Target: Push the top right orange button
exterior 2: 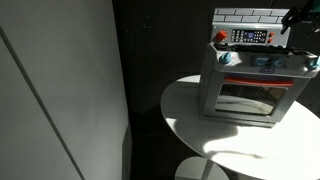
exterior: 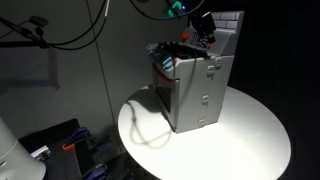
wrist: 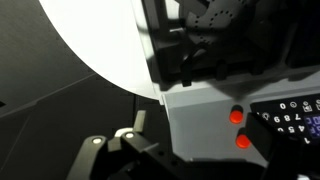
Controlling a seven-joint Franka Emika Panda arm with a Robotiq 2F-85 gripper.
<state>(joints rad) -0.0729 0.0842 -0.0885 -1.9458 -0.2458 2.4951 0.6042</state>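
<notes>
An orange button showed in the wrist view on the pale face of the control panel, with a second orange button just beside it and a dark number keypad next to the pair. That view may have been flipped, so which of the two was the top right one could not be settled from it. In an exterior view the control panel stood as an upright back strip on a toy oven, and the buttons there were small but separate. The gripper hung above the oven's top, near the panel and apparently not touching it, so the step in hand looked like the approach, with no press yet made. The next move would likely call for lining a fingertip up with the chosen button and driving straight into the panel. Whether the jaws were spread or pressed together could not be told, since dim light and dark parts hid the fingers in every view. The oven sat on a round white table, and the room beyond was black.
</notes>
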